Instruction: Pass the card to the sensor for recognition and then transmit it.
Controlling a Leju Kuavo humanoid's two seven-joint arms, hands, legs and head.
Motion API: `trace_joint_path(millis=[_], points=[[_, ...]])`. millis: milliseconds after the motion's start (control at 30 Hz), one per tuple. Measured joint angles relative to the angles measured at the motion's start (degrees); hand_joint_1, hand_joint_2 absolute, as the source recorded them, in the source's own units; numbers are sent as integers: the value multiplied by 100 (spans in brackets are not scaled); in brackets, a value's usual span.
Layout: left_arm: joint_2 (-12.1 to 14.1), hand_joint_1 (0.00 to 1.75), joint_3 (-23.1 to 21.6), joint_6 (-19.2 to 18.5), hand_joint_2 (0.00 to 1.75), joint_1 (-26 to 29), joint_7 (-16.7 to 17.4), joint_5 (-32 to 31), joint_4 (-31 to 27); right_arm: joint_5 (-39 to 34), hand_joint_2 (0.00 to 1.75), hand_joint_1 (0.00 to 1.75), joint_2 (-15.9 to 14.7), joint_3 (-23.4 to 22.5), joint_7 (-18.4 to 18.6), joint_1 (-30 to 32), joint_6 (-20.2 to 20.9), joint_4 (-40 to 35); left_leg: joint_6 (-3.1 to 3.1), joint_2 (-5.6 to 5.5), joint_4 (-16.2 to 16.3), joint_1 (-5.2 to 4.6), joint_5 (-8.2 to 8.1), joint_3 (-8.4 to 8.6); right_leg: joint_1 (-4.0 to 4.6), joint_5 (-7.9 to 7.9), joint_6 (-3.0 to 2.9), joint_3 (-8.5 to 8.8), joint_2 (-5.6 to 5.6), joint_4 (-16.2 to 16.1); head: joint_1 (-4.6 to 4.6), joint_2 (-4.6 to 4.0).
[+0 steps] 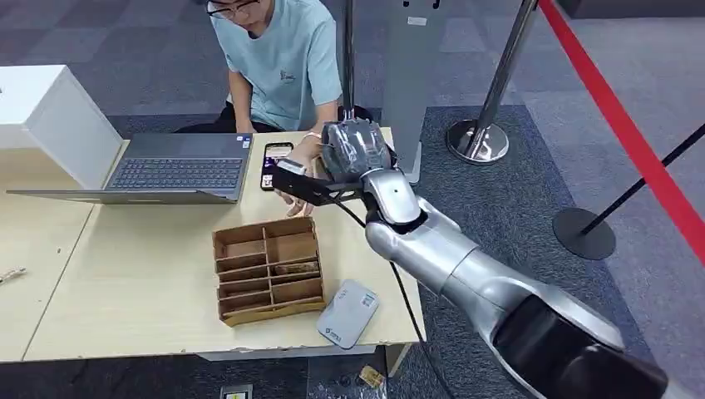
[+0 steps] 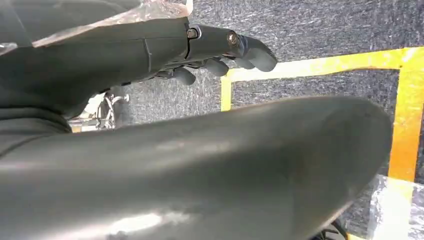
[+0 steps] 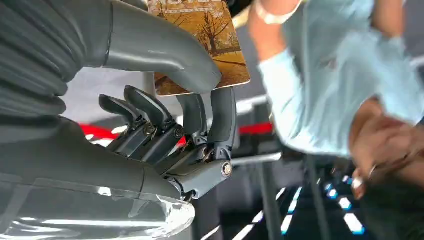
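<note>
The grey sensor [image 1: 347,313] lies at the table's [image 1: 125,291] near edge, the cardboard divider box [image 1: 268,268] at its ten o'clock. Beyond, the right hand [image 1: 356,150] pinches the card [image 3: 210,35] between thumb and fingers over a person's hand [image 1: 301,170]. The left hand [image 2: 220,55] hangs with fingers open, holding nothing. The laptop [image 1: 166,170] sits farthest.

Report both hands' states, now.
Left hand: holds nothing, fingers open.
Right hand: pinches the card between thumb and fingers.
</note>
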Motion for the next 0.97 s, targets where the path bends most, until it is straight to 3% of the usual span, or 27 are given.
trace_joint_path(millis=[333, 767, 800, 867, 967], points=[[-9, 0, -61, 0, 0, 5, 7, 0, 0, 274, 175, 175, -225, -175, -57, 198, -134, 88, 0, 1, -1, 1, 0, 0, 1, 0, 0, 1, 0, 0, 0, 0], [-20, 0, -155, 11, 0, 2, 15, -9, 0, 276, 175, 175, -173, -195, -253, 529, -147, 387, 0, 0, -1, 1, 0, -1, 1, 0, 0, 0, 0, 0, 0, 0], [-20, 0, -155, 11, 0, 1, 20, -9, 0, 269, 175, 166, -160, -201, -278, 541, -158, 407, 0, 1, -1, 1, 0, -1, 1, 0, 0, 0, 0, 0, 2, 0], [-24, 0, -157, 11, 0, -1, 39, -11, 0, 265, 175, 0, -138, -206, -319, 555, -184, 446, 0, 0, -1, 1, 0, -1, 1, 0, 0, 0, 0, 0, 0, 0], [-35, 0, -160, 11, 0, -2, 39, -20, 0, 263, 175, 0, -79, -217, -345, 573, -206, 512, 0, 0, -2, 1, 0, -1, 1, 0, 0, 0, 0, 0, 0, 0]])
